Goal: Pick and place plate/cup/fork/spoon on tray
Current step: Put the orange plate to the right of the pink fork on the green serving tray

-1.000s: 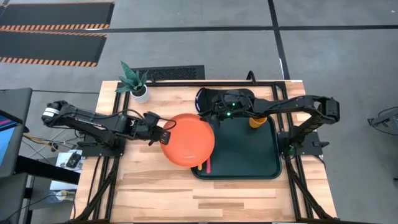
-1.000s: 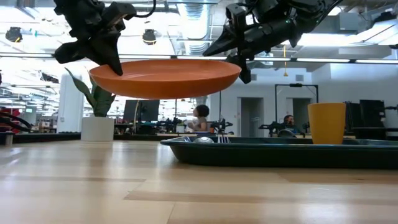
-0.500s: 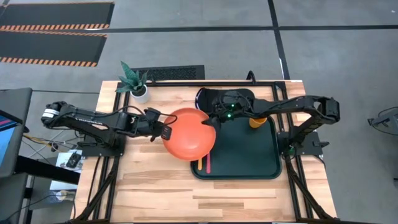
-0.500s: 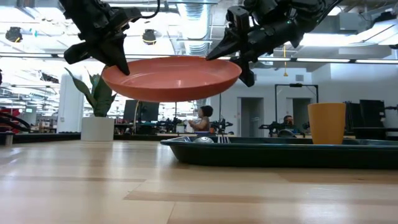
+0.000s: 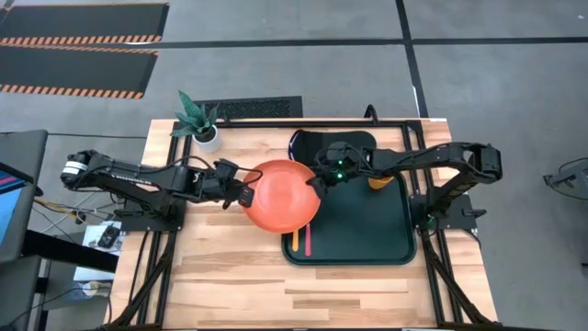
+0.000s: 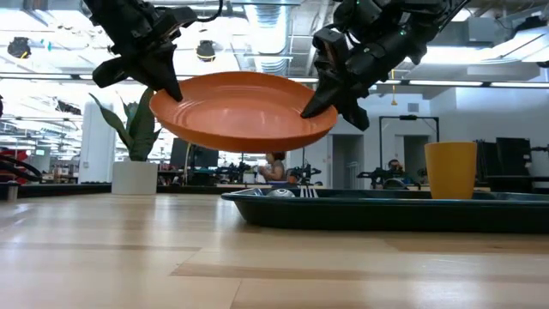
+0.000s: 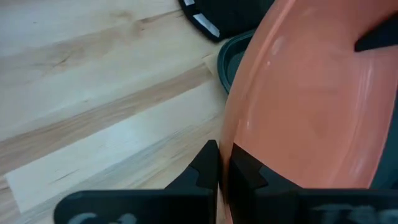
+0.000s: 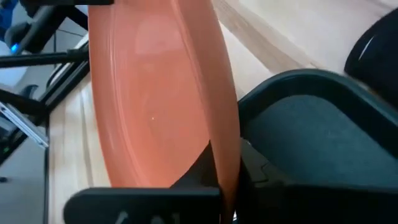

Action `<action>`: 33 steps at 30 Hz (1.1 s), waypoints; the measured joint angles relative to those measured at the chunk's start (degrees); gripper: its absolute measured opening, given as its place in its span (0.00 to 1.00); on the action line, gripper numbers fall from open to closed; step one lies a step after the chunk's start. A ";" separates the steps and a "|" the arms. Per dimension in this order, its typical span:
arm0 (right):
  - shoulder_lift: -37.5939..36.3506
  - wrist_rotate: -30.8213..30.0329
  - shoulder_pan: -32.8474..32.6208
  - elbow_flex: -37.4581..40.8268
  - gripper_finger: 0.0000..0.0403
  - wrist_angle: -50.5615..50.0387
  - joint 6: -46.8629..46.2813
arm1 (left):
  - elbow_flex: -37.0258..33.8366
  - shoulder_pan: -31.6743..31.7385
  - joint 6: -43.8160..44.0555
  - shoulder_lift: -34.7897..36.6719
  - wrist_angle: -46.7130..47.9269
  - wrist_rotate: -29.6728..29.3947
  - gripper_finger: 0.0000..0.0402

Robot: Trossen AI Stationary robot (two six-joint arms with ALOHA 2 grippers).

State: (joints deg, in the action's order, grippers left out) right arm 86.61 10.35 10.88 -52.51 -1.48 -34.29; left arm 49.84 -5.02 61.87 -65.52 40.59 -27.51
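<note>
The orange-red plate (image 5: 282, 195) hangs in the air over the left rim of the dark tray (image 5: 386, 230), tilted, held between both arms. My left gripper (image 5: 246, 195) is shut on its left rim and my right gripper (image 5: 315, 184) is shut on its right rim. The orange cup (image 6: 450, 170) stands upright on the tray's far right part, half hidden under the right arm in the high view. The fork (image 5: 309, 243) and the spoon (image 5: 296, 244) lie side by side on the tray's near left part, their far ends hidden under the plate. My left gripper pinches the plate's left rim (image 7: 227, 140) between its two fingers, coming slanted down from the table's left. The plate is lifted clear and tilted. My right gripper pinches the opposite, right rim (image 8: 227, 149), one finger on each face, coming from the table's right. The plate hangs between the two holds, clear of the tray.
A dark oven mitt (image 5: 308, 142) with white trim lies at the tray's far left corner. A white pot with a green plant (image 5: 202, 129) stands at the table's far left. Bare wood (image 5: 220, 276) stretches along the near side and left of the tray.
My right gripper has shut on the plate's right rim, where its fingers stood open on either side before. My left gripper has carried the plate a little toward the table's right. The plate, level a second ago, is now tipped.
</note>
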 joint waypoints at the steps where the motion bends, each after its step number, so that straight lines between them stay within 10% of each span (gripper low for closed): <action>1: 0.02 0.07 0.11 0.00 0.05 0.00 -1.17 | 0.00 0.03 -0.08 0.00 0.10 -0.07 0.00; 10: -2.42 6.86 3.37 -0.09 0.04 -4.86 -0.79 | 0.07 0.00 -7.49 -0.02 -3.77 -0.55 0.17; 20: -8.79 22.14 17.33 -0.81 0.04 -32.11 26.94 | -0.09 1.97 -20.00 0.00 -12.93 9.95 0.58; 33: -11.92 14.10 15.06 -4.50 0.04 -58.68 42.36 | -0.02 4.54 -18.85 -0.04 -13.83 11.28 0.63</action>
State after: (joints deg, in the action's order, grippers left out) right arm 74.69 24.45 25.94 -57.01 -60.16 8.08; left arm 49.82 -0.48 43.01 -65.56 26.76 -16.22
